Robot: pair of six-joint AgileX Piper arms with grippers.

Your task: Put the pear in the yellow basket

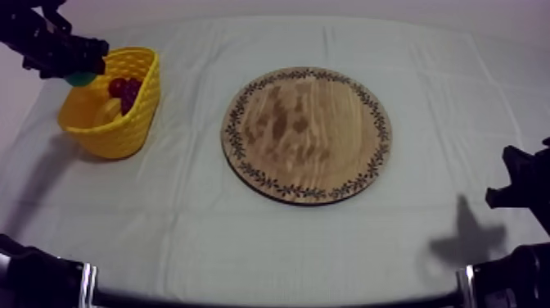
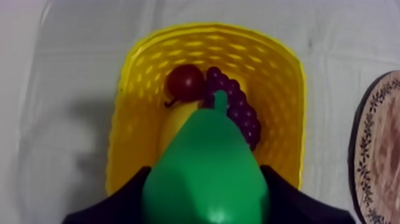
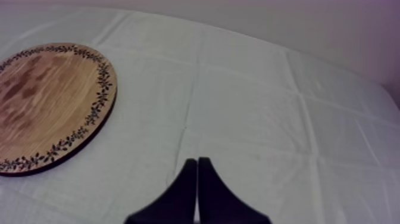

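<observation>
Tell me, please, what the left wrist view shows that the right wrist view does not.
Left wrist view, not the right one: the left claw shut on the green toy pear, over the yellow woven basket, which holds a small red fruit, a purple bunch of grapes and a yellow banana. Right wrist view, not the left one: the right claw, shut on nothing. Both: the round wooden board with a patterned rim and the grey-white cloth.

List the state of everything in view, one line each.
pear: held over the yellow basket, not released
left gripper: jaws shut on the pear
right gripper: jaws shut on nothing
yellow basket: upright, holding banana, bunch of grapes, small red fruit
wooden board: bare
</observation>
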